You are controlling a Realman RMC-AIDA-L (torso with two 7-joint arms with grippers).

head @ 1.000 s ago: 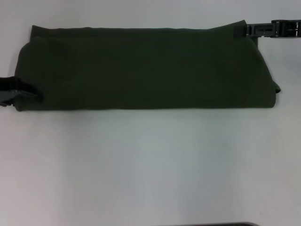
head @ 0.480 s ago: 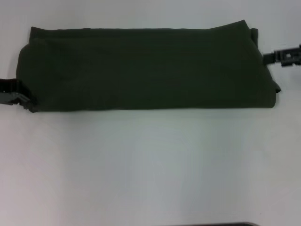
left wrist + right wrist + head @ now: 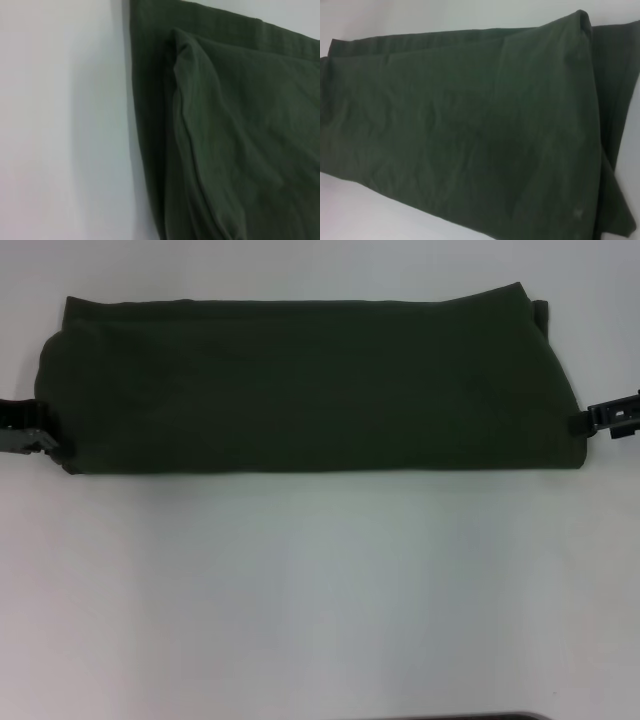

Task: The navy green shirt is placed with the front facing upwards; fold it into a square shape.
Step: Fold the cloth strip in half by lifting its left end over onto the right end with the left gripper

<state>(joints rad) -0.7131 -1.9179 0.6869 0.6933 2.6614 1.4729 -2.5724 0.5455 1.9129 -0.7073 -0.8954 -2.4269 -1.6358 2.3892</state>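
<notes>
Folded navy green shirt [image 3: 310, 385] on seemingly plain white table [image 3: 320, 590]

Plain white tabletop [image 3: 320, 590], smooth and matte, filling nearly the whole head view under soft, even light. Thin dark strip [image 3: 450, 717] along the near edge, right of centre. No walls, floor or windows in view.

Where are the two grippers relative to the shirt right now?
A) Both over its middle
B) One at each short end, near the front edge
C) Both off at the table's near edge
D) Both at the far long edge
B: in the head view the left gripper sits at the left end of the shirt and the right gripper at the right end, both low on the folded band.
</notes>
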